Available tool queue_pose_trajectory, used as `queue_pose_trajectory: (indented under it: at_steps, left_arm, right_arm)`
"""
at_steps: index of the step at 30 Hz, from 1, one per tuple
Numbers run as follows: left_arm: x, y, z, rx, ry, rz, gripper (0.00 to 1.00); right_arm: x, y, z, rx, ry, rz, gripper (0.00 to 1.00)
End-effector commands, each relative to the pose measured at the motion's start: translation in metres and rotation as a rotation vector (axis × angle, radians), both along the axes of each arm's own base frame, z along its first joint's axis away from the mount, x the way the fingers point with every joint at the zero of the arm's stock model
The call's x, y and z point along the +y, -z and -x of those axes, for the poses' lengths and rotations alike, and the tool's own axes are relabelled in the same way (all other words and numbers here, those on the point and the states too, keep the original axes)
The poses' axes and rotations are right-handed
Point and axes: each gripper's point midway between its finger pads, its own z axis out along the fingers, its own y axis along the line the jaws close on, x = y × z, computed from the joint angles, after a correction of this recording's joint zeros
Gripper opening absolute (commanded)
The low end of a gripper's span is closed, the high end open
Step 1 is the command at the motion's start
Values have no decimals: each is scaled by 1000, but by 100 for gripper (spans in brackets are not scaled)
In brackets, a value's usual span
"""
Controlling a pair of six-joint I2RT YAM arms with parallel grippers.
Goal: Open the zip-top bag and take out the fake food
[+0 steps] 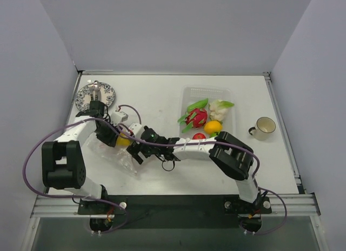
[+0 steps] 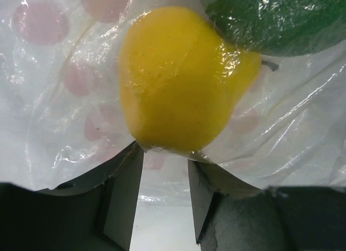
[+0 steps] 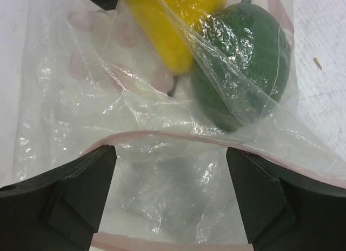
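The zip-top bag lies crumpled at front left, with its pink zip strip curving across the right wrist view. Inside it are a yellow piece and a dark green piece. My left gripper pushes against the bag from outside. Its jaws stand a narrow gap apart, with the fingertips at the yellow piece. My right gripper is wide open at the bag's mouth, just short of the green piece. More fake food lies in the clear tray.
A patterned plate with a fork sits at back left behind the left arm. A cream mug stands right of the tray. Both arms meet over the bag on the table's left side.
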Motion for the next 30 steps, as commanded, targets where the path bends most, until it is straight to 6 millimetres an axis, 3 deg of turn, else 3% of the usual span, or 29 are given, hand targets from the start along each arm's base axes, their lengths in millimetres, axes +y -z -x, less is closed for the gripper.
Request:
queue_pose_trajectory:
  at_steps: [1, 6, 10, 16, 17, 21, 24, 30]
  left_arm:
    - [-13, -2, -1, 1, 50, 15, 48]
    - [-21, 2, 4, 29, 97, 13, 47]
    - [-19, 6, 6, 39, 111, -12, 45]
    - [-22, 22, 24, 100, 133, 5, 31]
    - [-23, 23, 27, 107, 134, 10, 23]
    - [-29, 13, 27, 75, 146, 45, 13]
    - [-36, 8, 28, 79, 157, 75, 14]
    - [-53, 7, 43, 103, 229, 114, 20]
  right_arm:
    - [20, -13, -22, -99, 9, -75, 89]
    - [10, -17, -58, -228, 170, -19, 97]
    - [-8, -20, -69, -304, 264, 33, 97]
    - [-8, -1, -36, -265, 153, 40, 95]
    - [-6, -1, -31, -250, 145, 21, 94]
    - [1, 3, -12, -268, 102, 4, 94]
    - [4, -8, -14, -305, 112, -23, 95]
    - [22, -53, 24, -287, -34, -172, 96]
